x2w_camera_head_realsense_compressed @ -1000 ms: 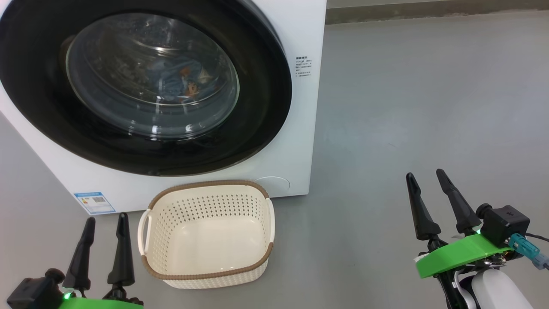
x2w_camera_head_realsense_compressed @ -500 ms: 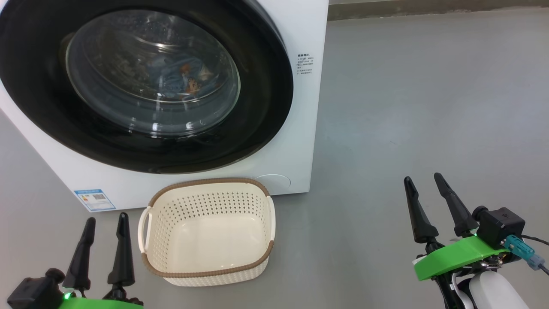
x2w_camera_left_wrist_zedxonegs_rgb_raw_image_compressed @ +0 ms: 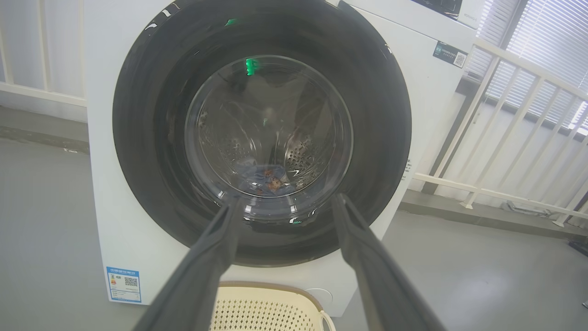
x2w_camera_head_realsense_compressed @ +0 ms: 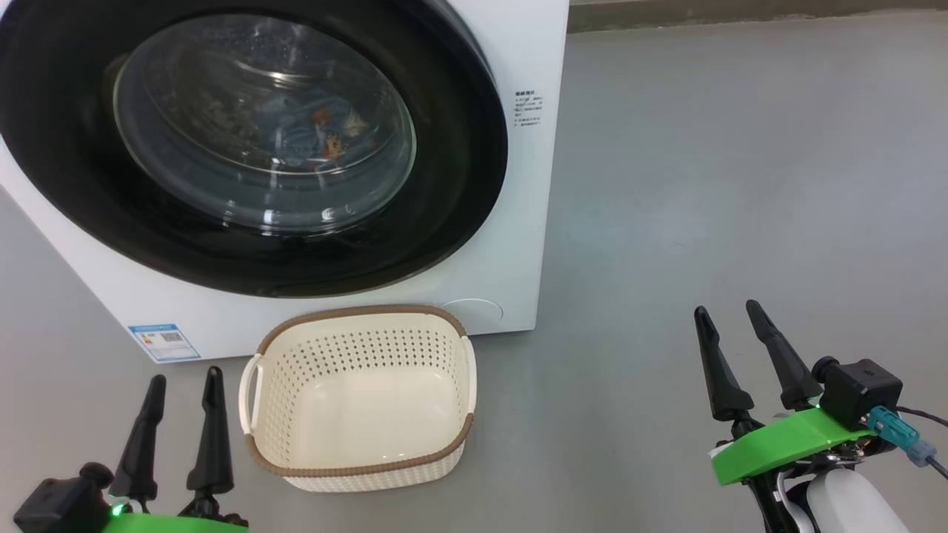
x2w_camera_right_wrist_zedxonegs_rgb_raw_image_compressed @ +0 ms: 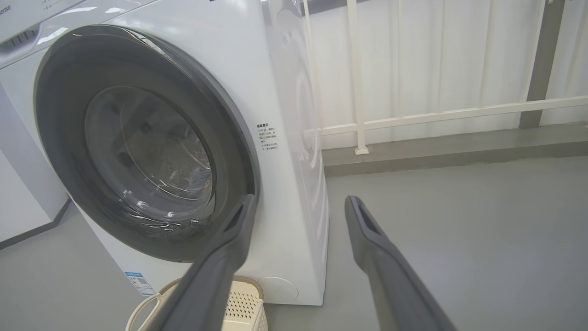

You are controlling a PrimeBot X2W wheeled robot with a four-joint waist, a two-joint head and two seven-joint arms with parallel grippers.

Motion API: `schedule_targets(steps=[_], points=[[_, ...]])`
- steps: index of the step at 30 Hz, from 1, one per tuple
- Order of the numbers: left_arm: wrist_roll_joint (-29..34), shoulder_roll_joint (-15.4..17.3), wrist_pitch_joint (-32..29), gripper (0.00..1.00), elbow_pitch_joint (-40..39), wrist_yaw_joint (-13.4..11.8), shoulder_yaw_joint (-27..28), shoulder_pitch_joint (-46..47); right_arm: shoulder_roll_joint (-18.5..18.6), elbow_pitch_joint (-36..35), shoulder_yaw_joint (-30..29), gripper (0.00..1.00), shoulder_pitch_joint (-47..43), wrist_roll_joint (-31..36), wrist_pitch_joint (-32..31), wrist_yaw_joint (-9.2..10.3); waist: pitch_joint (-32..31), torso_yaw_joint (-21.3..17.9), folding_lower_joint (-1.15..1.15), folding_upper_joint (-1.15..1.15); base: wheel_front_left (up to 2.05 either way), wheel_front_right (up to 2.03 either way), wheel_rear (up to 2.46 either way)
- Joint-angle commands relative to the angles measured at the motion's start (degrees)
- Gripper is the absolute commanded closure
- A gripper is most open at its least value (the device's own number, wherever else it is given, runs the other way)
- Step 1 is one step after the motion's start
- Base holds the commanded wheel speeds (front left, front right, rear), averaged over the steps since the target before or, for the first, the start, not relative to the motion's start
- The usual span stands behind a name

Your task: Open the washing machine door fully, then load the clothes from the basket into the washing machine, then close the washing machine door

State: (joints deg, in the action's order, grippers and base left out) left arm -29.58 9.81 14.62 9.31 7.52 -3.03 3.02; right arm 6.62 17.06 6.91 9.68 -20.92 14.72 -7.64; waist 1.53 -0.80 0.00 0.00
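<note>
Washing machine door (x2w_camera_head_realsense_compressed: 459, 163) shut flush against the white washing machine (x2w_camera_head_realsense_compressed: 526, 222), black ring and glass bowl facing the head camera. Clothes (x2w_camera_head_realsense_compressed: 315, 137) lie inside the drum, seen through the glass: light blue fabric with orange print. A second garment cannot be made out. Also visible low in the drum in the left wrist view (x2w_camera_left_wrist_zedxonegs_rgb_raw_image_compressed: 268, 177).

Basket (x2w_camera_head_realsense_compressed: 363, 355) sits on the grey floor (x2w_camera_head_realsense_compressed: 703, 185) just in front of the machine, below the door, with nothing in it. Blue energy sticker (x2w_camera_head_realsense_compressed: 164, 341) is at the machine's lower corner, left of the basket.

Left end effector (x2w_camera_head_realsense_compressed: 185, 376) is at lower left, just beside the basket's left handle and not touching it. Its fingers are parted, with nothing between them. Right end effector (x2w_camera_head_realsense_compressed: 726, 308) is at lower right, well apart from basket and machine. It is over bare floor, fingers spread, holding nothing. A white railing (x2w_camera_right_wrist_zedxonegs_rgb_raw_image_compressed: 436, 112) stands behind the machine in the right wrist view.
</note>
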Motion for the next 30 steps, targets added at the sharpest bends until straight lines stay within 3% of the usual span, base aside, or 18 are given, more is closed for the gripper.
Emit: schedule_targets(steps=[1, 19, 20, 30], points=[[0.0, 1.4, 0.4, 0.0, -1.1, 0.0, 1.8, 1.5, 0.1, -1.2, 1.0, 0.0, 0.4, 0.6, 0.3, 0.15, 0.0, 0.1, 0.0, 0.0, 0.0, 0.0, 0.0], [-2.3, 2.2, 0.4, 0.0, -0.4, 0.0, 0.2, 1.5, 0.1, -0.3, 1.6, 0.0, 0.5, 0.0, 0.3, 0.15, -0.4, 0.1, 0.0, 0.0, 0.0, 0.0, 0.0], [-2.1, 0.7, 0.0, 1.0, 0.6, 0.0, -1.7, 0.0, 0.0, 0.9, 0.3, 1.0, 0.0, -0.2, 0.0, 0.0, -0.4, 0.1, 0.0, 0.0, 0.0, 0.0, 0.0], [-5.6, -1.3, -1.2, 1.0, 3.2, 0.0, -1.7, -0.9, -1.1, 3.3, -0.3, 1.0, -2.0, -4.2, -1.2, 0.0, -0.6, 0.1, 0.09, 0.0, 0.0, 0.0, 0.0]])
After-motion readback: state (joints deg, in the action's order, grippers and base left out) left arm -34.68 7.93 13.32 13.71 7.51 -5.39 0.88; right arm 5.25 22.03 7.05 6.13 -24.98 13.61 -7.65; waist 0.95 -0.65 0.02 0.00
